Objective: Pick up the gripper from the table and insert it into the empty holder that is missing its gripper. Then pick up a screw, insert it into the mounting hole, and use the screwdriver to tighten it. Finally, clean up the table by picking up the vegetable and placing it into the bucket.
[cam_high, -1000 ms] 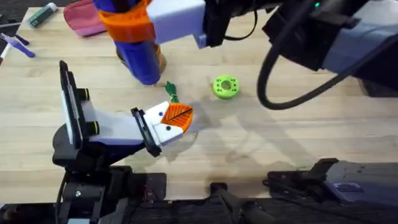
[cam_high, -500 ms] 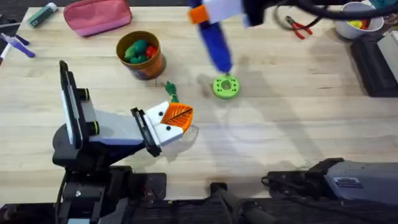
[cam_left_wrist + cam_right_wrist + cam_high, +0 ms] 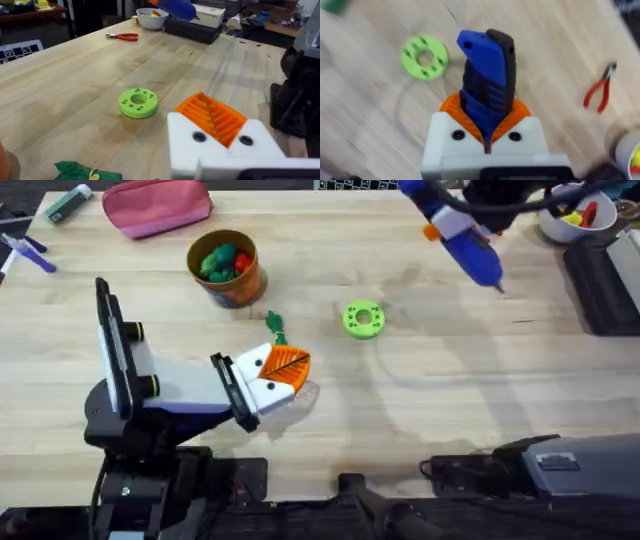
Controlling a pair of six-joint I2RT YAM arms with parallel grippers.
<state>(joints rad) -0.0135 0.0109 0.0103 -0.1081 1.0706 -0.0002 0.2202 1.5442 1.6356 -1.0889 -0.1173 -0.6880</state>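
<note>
Your right pincer (image 3: 487, 142) is clenched on the screwdriver (image 3: 487, 80), carried high at the upper right of the overhead frame, tip angled down toward the counter (image 3: 450, 400). Judge the tool rigid and fairly weighty for its size, its smooth blue barrel liable to swivel in the pads; the hold near the ribbed dark band looks the safest place. The left pincer (image 3: 212, 125) rests at the lower left of the overhead frame; its white holder (image 3: 190, 142) carries an orange ribbed gripper (image 3: 215, 117), clenched on nothing.

The vegetable (image 3: 275, 326), one slim dark-green piece, lies on the counter between the bucket (image 3: 225, 268) and the left pincer's tip. It should prove light and slightly yielding: take it across its middle.

Counted: one screwdriver, one loose vegetable, one bucket already holding a few green and red toys, one lime-green ring disc (image 3: 362, 319), one pair of red-handled pliers (image 3: 122, 36), one white bowl (image 3: 578, 218), one pink pouch (image 3: 158, 204).
</note>
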